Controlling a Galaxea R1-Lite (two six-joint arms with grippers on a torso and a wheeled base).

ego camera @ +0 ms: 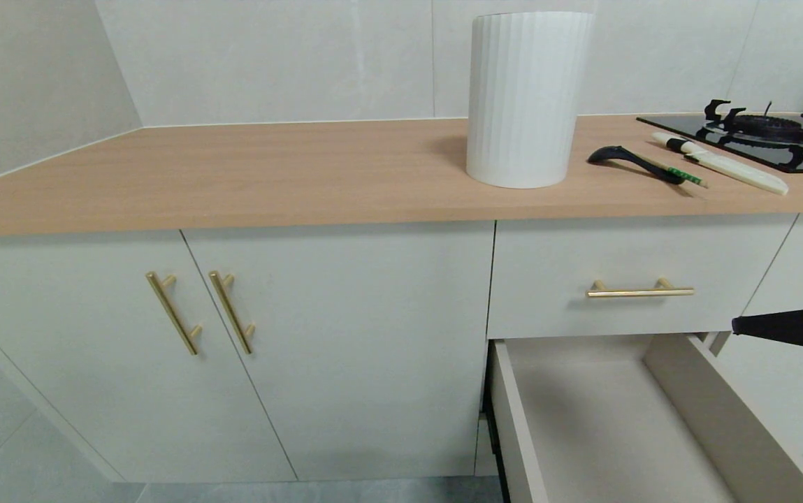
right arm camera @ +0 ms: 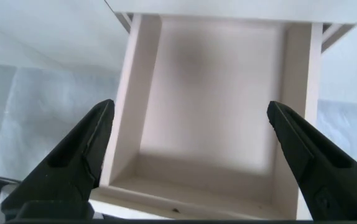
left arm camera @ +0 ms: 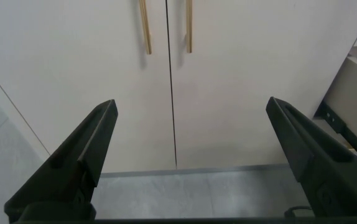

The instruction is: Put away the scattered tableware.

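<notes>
Head view: your tableware sits on the wooden countertop at about 2 o'clock. It's a black spoon, a green-tipped stick lying along its handle, and a white knife just beside them.

White ribbed canister stands at their 9 o'clock, near the spoon's head. Gas hob is at their 1 o'clock, with the knife just beside its front edge.

Lower drawer is pulled open at 5 o'clock, under a shut drawer with a brass handle.

Right gripper hangs over the open drawer, claw spread wide, holding nothing. One finger pokes in at 3 o'clock.

Left gripper is also spread and empty, low, facing the cabinet doors.

Hob and drawer front are cut off by the frame. Markings on the stick are too small to read.
</notes>
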